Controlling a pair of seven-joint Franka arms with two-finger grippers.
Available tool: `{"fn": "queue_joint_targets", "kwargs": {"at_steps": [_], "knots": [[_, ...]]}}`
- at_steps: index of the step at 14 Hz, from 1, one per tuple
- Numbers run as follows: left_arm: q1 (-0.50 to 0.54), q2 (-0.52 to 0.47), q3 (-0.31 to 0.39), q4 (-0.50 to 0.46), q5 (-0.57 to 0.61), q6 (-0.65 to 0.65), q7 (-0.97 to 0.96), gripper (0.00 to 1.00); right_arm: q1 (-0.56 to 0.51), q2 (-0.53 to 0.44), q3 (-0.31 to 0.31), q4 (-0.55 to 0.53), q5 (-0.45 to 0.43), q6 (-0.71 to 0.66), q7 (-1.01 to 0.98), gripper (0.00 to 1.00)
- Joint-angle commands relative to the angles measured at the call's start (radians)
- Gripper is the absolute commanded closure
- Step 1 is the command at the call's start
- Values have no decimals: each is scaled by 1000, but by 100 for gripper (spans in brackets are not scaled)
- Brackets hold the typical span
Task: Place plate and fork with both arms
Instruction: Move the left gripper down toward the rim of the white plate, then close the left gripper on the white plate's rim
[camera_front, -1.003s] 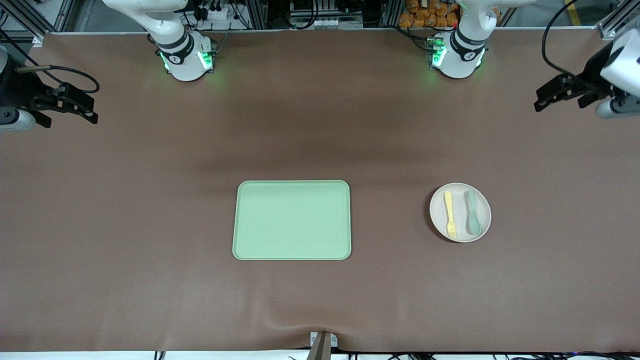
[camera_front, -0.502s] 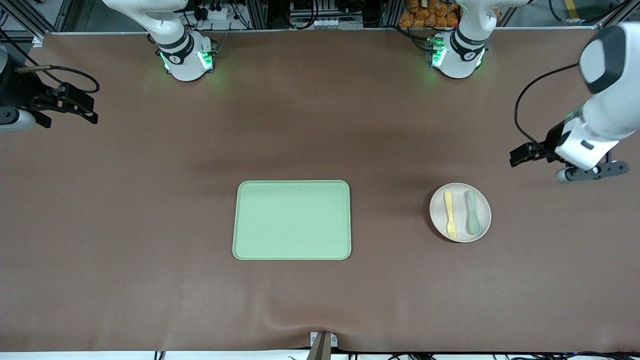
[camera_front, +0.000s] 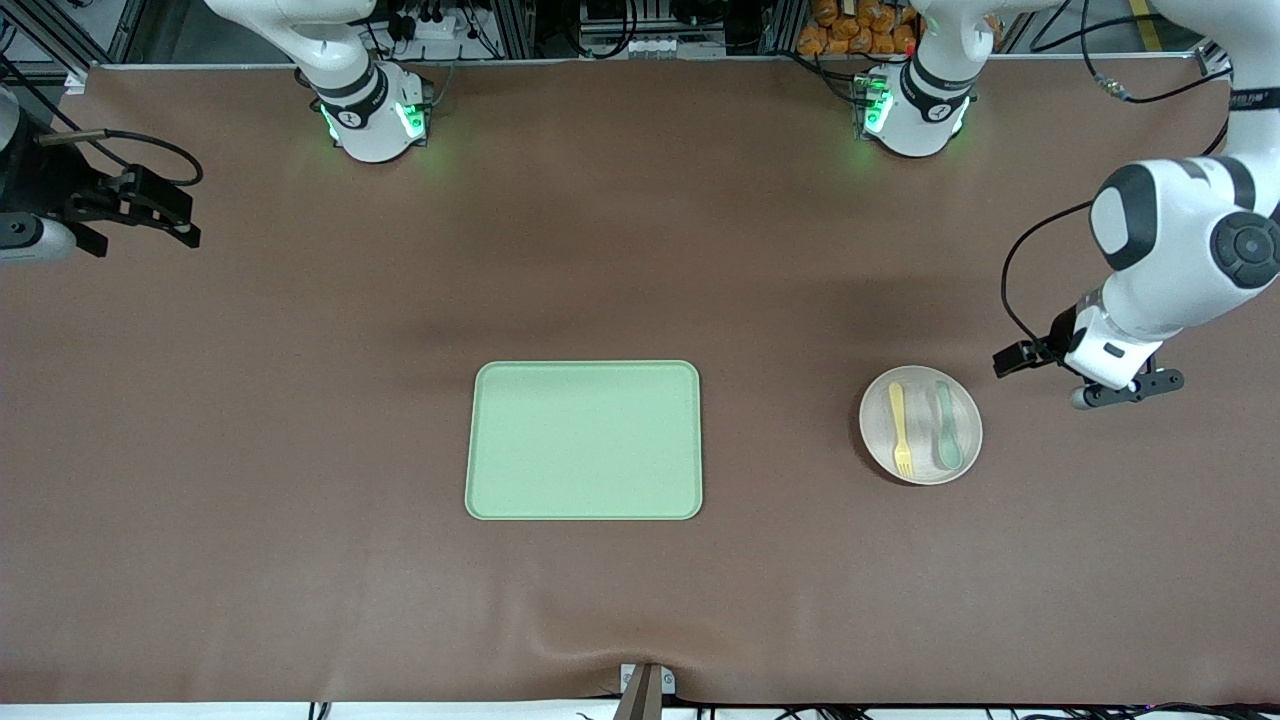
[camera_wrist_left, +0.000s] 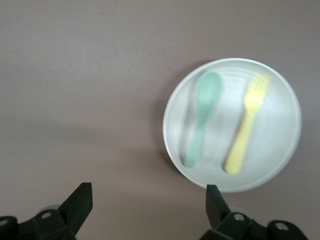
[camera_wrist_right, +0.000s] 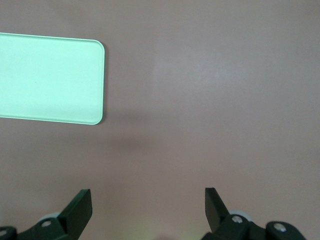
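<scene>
The off-white plate (camera_front: 921, 405) lies on the brown table toward the left arm's end, level with the tray. On it lie the pale-yellow fork (camera_front: 900, 428) and a grey-green spoon (camera_front: 946, 432), side by side. My left gripper (camera_front: 1008, 360) hangs over the bare table just beside the plate, open and empty. The left wrist view shows the plate (camera_wrist_left: 227, 112), the fork (camera_wrist_left: 245, 127) and the spoon (camera_wrist_left: 202, 115) ahead of the open left gripper (camera_wrist_left: 148, 200). My right gripper (camera_front: 188, 220) waits open and empty at the right arm's end; it also shows in the right wrist view (camera_wrist_right: 148, 202).
A rectangular light-green tray (camera_front: 584, 440) lies in the middle of the table, with nothing on it; its corner shows in the right wrist view (camera_wrist_right: 47, 77). The arm bases (camera_front: 370, 115) stand along the table's edge farthest from the camera.
My left arm has swung down from the table's end toward the plate, and its gripper is now close beside the plate. The right arm, plate, fork and tray have not moved.
</scene>
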Motion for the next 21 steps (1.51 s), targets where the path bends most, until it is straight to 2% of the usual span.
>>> {"fn": "queue_joint_targets", "kwargs": {"at_steps": [1, 3, 7, 10, 14, 21], "knots": [[30, 72, -10, -3, -26, 92, 7, 5, -8, 6, 4, 12, 24, 0, -12, 0], [30, 112, -10, -3, -122, 132, 8, 9, -8, 6, 4, 12, 26, 0, -12, 0], [28, 163, -12, -1, -198, 179, 8, 16, -10, 6, 4, 12, 26, 7, -12, 0], [30, 203, -12, 2, -207, 229, 8, 21, -8, 6, 4, 12, 26, 7, -12, 0], [30, 221, -14, 8, -274, 230, 8, 24, -10, 6, 4, 12, 26, 7, -12, 0], [31, 258, -14, 29, -291, 232, 10, 32, -11, 6, 4, 12, 26, 7, -12, 0]]}}
